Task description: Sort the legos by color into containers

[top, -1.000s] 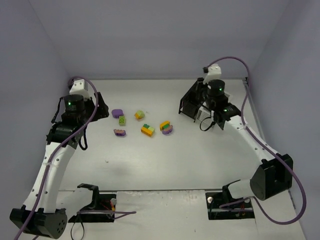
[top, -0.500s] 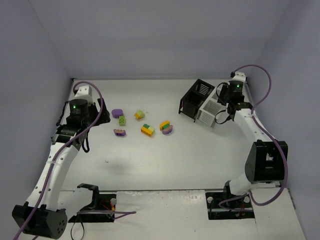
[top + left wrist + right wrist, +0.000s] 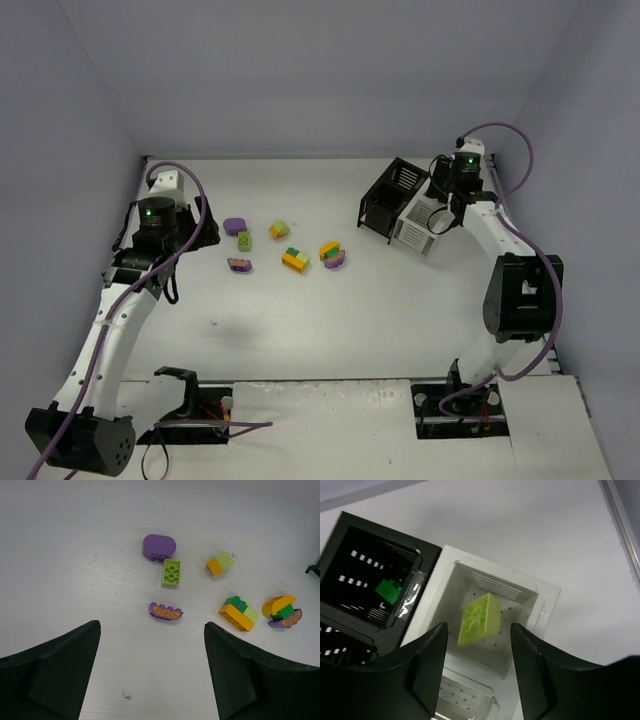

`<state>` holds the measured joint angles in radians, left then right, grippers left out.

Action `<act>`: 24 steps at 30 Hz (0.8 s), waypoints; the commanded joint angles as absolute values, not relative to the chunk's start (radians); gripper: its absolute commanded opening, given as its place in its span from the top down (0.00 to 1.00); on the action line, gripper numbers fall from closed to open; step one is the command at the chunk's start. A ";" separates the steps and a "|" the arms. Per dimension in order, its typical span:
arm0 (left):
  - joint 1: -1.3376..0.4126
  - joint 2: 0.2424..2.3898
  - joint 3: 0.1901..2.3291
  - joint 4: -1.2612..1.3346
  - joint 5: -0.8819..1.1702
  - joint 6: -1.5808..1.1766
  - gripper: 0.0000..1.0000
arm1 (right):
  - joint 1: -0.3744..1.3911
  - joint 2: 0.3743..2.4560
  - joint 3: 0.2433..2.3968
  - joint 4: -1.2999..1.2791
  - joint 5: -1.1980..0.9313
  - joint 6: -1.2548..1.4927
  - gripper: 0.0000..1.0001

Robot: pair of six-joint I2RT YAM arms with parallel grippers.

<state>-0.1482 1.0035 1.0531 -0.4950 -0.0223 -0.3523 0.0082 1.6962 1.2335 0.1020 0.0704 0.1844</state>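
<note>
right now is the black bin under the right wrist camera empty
No, a dark green brick lies inside the black bin.

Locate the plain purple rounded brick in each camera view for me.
Top external: purple rounded brick, centre-left of the picture.
Left wrist: upper centre.
Right wrist: not in it.
Shared landmark: the lime brick right beside it in both those views.

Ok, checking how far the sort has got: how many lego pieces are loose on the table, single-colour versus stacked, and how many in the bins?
Single-colour, on table: 3 (purple rounded brick, lime studded brick, purple patterned arch)
Stacked mixed-colour, on table: 3 (orange-lime stack, orange-green-lime stack, orange-green-purple stack)
In bins: 2 (dark green brick in black bin, lime brick in white bin)
Total: 8
</note>
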 commanded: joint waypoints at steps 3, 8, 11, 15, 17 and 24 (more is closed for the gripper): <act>-0.133 1.006 1.085 -0.434 0.000 -0.354 0.22 | 0.009 1.646 1.295 0.155 0.037 0.184 0.48; -0.126 0.999 1.085 -0.434 0.000 -0.360 0.22 | 0.067 1.586 1.295 0.160 -0.072 0.189 0.49; -0.117 0.991 1.081 -0.430 0.000 -0.370 0.22 | 0.201 1.562 1.311 0.173 -0.078 0.186 0.49; -0.109 0.985 1.078 -0.430 0.000 -0.376 0.22 | 0.375 1.586 1.341 0.208 -0.074 0.222 0.49; -0.107 0.980 1.075 -0.428 -0.005 -0.377 0.22 | 0.480 1.623 1.359 0.232 -0.057 0.247 0.49; -0.103 0.939 1.057 -0.414 -0.072 -0.394 0.22 | 0.731 1.862 1.512 0.293 -0.025 0.291 0.50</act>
<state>-0.1104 0.9741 1.0496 -0.4923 -0.0280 -0.3767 0.6788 1.7702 1.4433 0.2192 -0.0589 0.2581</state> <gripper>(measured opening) 0.779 0.506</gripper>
